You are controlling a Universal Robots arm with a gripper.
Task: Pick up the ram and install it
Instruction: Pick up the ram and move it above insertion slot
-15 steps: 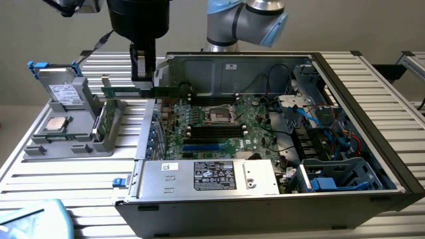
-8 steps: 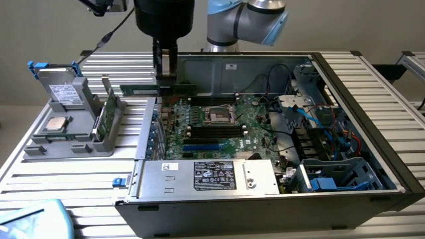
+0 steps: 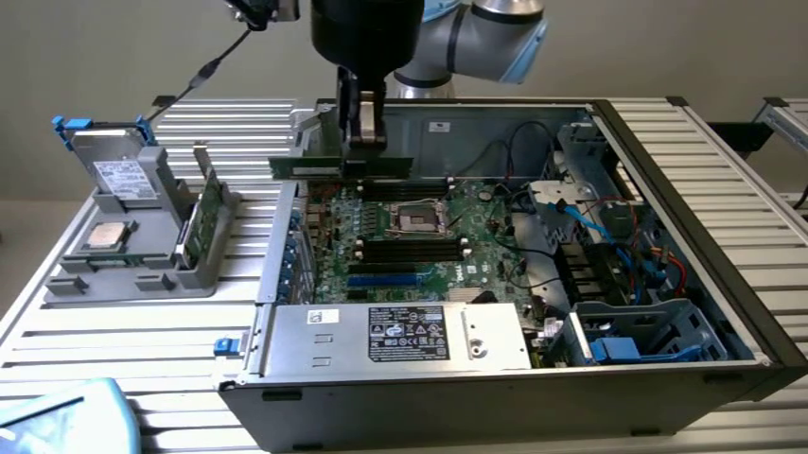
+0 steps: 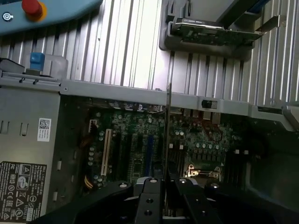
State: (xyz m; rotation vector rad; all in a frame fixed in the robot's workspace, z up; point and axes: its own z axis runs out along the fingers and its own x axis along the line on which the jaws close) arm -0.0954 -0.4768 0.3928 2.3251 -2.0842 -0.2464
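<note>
– Green laminate studded with black chips: the ram (image 3: 309, 167) is pinched between the two dark metal fingers of the pincer (image 3: 362, 149), which is closed narrow on the stick's upper edge near its middle.
– How does it hang?
– Level, long edge down, both ends jutting free of the fingers. It hovers over the far part of the motherboard (image 3: 436, 255), near the black slots (image 3: 404, 189) beside the square processor socket (image 3: 417, 219), but not touching them.
– Room around it?
– There is open air under it and at both ends. The far sheet-metal wall of the case (image 3: 505, 123) stands just behind. Looped cables (image 3: 593, 222) crowd the exterior view's right, well apart from the stick.
– And from the wrist?
– The pincer (image 4: 164, 189) shows as black bolted blocks. The ram (image 4: 167, 121) is edge-on, a thin line reaching out over the green motherboard (image 4: 135, 140).
– Outside the case?
– Ribbed aluminium tabletop (image 3: 114, 331). On the exterior view's left, a grey moulded holder (image 3: 127, 279) carries a boxy silver drive (image 3: 123, 177) with a white label, a square silver processor chip (image 3: 108, 236) and an upright green card (image 3: 202, 218). A silver power-supply box (image 3: 493, 336) with a black label fills the case's near end.
</note>
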